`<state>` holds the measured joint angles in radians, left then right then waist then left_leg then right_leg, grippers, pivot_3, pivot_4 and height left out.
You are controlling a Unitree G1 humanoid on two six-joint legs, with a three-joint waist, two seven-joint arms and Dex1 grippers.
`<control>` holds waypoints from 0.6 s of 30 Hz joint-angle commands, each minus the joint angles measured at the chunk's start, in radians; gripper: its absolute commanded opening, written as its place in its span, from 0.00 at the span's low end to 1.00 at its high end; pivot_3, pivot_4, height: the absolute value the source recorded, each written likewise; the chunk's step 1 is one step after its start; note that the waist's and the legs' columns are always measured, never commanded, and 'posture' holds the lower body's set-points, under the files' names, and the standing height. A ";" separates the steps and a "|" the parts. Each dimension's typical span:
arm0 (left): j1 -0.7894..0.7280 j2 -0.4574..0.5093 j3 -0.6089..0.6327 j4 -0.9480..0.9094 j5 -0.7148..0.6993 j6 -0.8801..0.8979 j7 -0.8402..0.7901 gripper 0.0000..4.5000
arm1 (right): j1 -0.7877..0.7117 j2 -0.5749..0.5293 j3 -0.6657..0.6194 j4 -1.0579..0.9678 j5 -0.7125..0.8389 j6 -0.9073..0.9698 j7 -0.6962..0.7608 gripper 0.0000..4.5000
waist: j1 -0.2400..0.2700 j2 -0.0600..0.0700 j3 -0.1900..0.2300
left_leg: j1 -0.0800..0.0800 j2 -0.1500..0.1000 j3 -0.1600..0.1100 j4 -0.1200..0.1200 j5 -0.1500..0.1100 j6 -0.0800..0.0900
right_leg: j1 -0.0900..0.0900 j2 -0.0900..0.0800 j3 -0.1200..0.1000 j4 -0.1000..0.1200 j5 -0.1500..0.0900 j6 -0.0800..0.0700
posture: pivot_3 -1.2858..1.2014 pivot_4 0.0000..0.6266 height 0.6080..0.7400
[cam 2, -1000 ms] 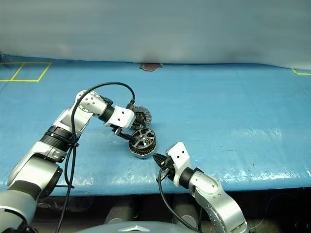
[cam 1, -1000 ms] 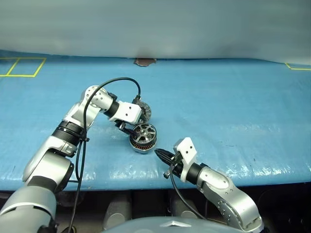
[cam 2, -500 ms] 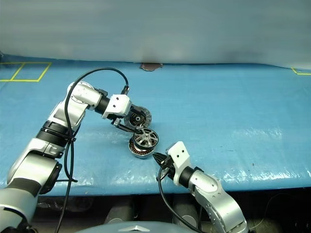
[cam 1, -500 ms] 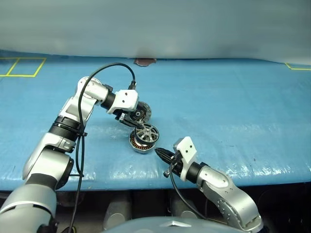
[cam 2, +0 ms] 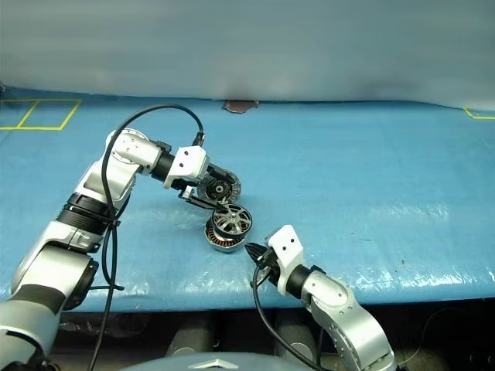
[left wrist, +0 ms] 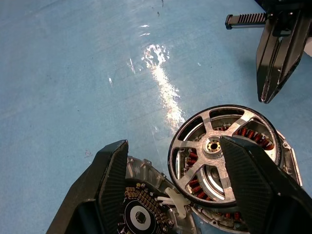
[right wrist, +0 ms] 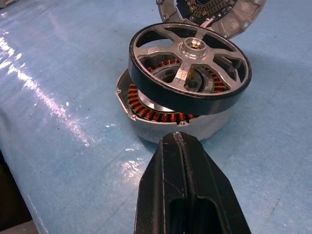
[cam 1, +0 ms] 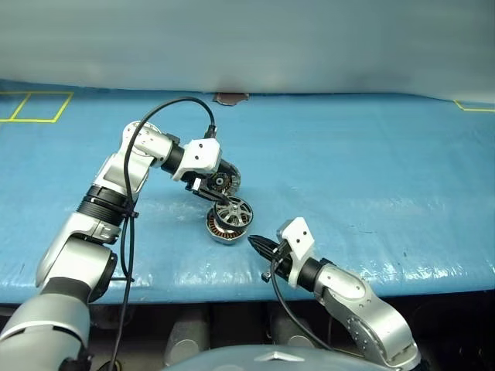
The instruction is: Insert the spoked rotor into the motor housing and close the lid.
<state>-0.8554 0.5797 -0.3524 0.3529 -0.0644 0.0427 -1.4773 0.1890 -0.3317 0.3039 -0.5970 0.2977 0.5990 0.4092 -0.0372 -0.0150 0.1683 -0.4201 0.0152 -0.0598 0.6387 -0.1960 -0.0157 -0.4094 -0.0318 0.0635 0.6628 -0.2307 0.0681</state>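
The spoked rotor (cam 1: pixel 233 210) lies tilted on top of the motor housing (cam 1: pixel 219 229), whose copper windings show beneath it (right wrist: pixel 161 117). The lid (cam 1: pixel 225 181) stands tipped up just behind them, joined at the edge, with its dark inner face (left wrist: pixel 138 216) towards me. My left gripper (cam 1: pixel 213 193) hovers open between lid and rotor; its fingers (left wrist: pixel 113 187) stand wide apart either side, gripping nothing. My right gripper (cam 1: pixel 254 243) is shut and empty, resting low just in front of the housing, its tips (right wrist: pixel 178 139) pointing at the housing's wall.
Everything sits on a blue tarp-covered table (cam 1: pixel 371 170). Yellow tape marks lie at the far left (cam 1: pixel 35 108) and far right (cam 1: pixel 473 107), and a brown patch (cam 1: pixel 230 98) at the back edge. The table's front edge runs beneath my right forearm.
My left gripper has lifted off the rotor and its wrist has turned, uncovering the lid behind it. The rotor has tipped and shifted slightly; housing and right gripper have stayed put.
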 commanded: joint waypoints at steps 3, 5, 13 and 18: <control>-0.015 0.003 0.013 -0.034 -0.016 0.020 -0.023 0.72 | -0.002 0.000 -0.010 -0.027 0.008 -0.004 -0.001 0.00 | 0.000 0.000 0.000 | 0.000 0.000 0.000 0.000 0.000 0.000 | 0.000 0.000 0.000 0.000 0.000 0.000 | 0.52 0.24 1.00; -0.028 -0.009 0.003 -0.024 -0.011 0.005 -0.035 0.72 | -0.006 -0.001 -0.009 -0.025 0.009 -0.002 0.001 0.00 | 0.000 0.000 0.000 | 0.000 0.000 0.000 0.000 0.000 0.000 | 0.000 0.000 0.000 0.000 0.000 0.000 | 0.52 0.24 1.00; -0.093 -0.053 -0.016 0.031 0.007 -0.034 -0.068 0.72 | -0.004 0.000 -0.009 -0.029 0.009 0.000 -0.004 0.00 | 0.001 0.000 0.000 | -0.001 0.000 0.000 0.001 0.000 0.000 | 0.000 0.000 0.000 0.000 0.000 0.000 | 0.52 0.24 1.00; -0.108 -0.072 -0.012 0.058 0.017 -0.053 -0.062 0.72 | 0.010 -0.002 -0.014 -0.042 0.000 0.001 -0.024 0.00 | 0.000 0.000 0.000 | -0.001 0.000 0.000 0.002 0.000 0.000 | 0.000 0.001 0.001 0.000 0.000 0.000 | 0.52 0.24 1.00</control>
<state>-0.9381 0.5090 -0.3803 0.4086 -0.0468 0.0040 -1.5451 0.1937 -0.3355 0.3036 -0.5995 0.2966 0.6028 0.3918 -0.0377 -0.0151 0.1683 -0.4214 0.0152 -0.0600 0.6405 -0.1962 -0.0155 -0.4097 -0.0309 0.0643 0.6627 -0.2306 0.0683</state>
